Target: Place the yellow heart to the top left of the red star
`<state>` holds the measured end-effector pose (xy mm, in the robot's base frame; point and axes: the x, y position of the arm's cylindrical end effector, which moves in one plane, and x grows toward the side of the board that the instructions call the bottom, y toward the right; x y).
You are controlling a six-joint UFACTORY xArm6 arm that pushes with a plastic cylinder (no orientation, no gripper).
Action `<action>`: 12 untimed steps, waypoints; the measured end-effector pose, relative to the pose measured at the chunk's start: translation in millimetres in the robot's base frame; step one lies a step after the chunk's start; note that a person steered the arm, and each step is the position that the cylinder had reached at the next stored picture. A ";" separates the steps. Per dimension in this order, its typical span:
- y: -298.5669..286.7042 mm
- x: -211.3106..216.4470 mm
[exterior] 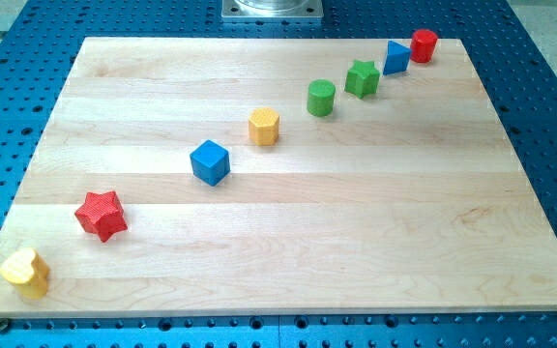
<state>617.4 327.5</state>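
Note:
The yellow heart [25,272] lies at the board's bottom left corner. The red star [101,214] sits just up and to the right of it, with a small gap between them. My tip does not show in the camera view, so its place relative to the blocks cannot be told.
A diagonal line of blocks runs up to the view's top right: a blue cube [210,161], a yellow hexagon [264,126], a green cylinder [321,98], a green star [362,77], a blue block [396,57] and a red cylinder [424,44]. The wooden board [356,242] rests on a blue perforated table.

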 end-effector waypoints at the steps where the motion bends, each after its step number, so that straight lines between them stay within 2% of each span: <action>1: -1.0 0.0; 3: -22.4 -1.0; 5: -154.6 -2.3; 7: -216.2 0.0; 9: -385.3 1.2; 10: -444.6 1.2; 11: -475.0 1.0; 12: -478.5 1.5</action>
<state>618.9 -151.1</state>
